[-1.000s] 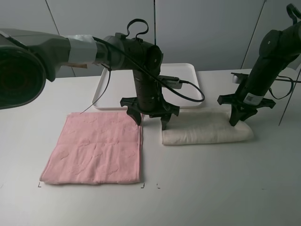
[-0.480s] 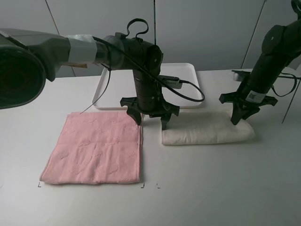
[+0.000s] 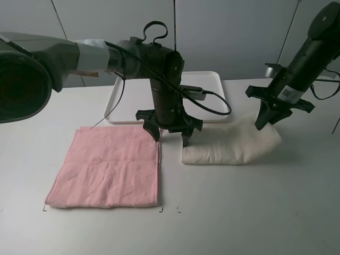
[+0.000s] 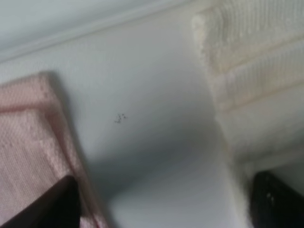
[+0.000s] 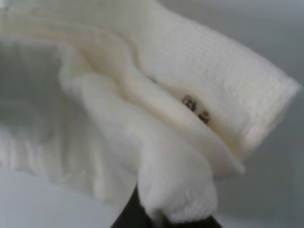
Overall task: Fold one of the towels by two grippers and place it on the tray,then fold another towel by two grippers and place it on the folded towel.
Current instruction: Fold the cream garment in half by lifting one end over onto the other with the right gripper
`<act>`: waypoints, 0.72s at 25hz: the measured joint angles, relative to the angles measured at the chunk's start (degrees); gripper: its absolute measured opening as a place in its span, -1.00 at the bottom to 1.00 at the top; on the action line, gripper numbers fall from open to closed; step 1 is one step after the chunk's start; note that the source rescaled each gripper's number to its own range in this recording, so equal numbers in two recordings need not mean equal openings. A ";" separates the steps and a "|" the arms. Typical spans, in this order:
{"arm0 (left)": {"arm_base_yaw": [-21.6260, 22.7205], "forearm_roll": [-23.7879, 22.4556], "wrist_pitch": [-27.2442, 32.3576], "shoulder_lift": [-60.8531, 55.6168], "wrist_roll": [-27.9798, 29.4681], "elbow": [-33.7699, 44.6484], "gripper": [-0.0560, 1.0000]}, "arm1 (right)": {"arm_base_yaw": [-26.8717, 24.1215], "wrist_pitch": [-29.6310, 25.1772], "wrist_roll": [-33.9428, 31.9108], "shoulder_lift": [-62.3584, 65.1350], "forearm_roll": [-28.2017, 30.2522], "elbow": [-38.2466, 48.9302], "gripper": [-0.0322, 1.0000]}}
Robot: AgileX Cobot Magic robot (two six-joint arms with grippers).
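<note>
A folded white towel (image 3: 226, 149) lies on the table right of centre. My right gripper (image 3: 264, 123) is shut on its right end and holds that end lifted off the table. In the right wrist view the towel's folded layers (image 5: 190, 95) bunch above one dark fingertip (image 5: 137, 216). A flat pink towel (image 3: 109, 167) lies to the left. My left gripper (image 3: 170, 136) is open and low over the gap between the two towels. In the left wrist view one fingertip (image 4: 47, 209) is by the pink towel (image 4: 23, 156) and the other is at the white towel's (image 4: 247, 71) left end. The white tray (image 3: 212, 79) stands behind, with nothing showing on it.
The left arm's cable (image 3: 215, 103) loops over the tray's front edge. Small black corner marks (image 3: 162, 209) sit on the table in front of the pink towel. Bare table lies in front of both towels.
My right gripper has risen and moved a little back, lifting the white towel's right end off the table. The left arm and the pink towel have not moved.
</note>
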State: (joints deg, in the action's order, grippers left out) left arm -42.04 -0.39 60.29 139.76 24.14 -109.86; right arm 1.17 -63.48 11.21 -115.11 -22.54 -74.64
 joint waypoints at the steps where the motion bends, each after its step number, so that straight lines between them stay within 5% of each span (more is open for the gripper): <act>1: 0.00 0.00 0.00 0.00 -0.11 0.00 0.87 | 0.00 -0.37 0.31 0.00 -1.93 0.00 -0.86; 9: 0.00 0.00 0.00 0.00 -1.02 0.00 0.87 | 0.00 -3.25 4.84 0.00 -16.84 0.05 -0.86; 18: 0.22 0.39 0.23 0.00 -1.39 0.00 0.87 | 5.08 2.54 6.34 0.10 -22.50 1.50 -0.87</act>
State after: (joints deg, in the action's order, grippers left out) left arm -41.82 0.00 60.52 139.76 22.74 -109.86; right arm 6.25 -60.94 17.55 -115.01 -45.05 -73.14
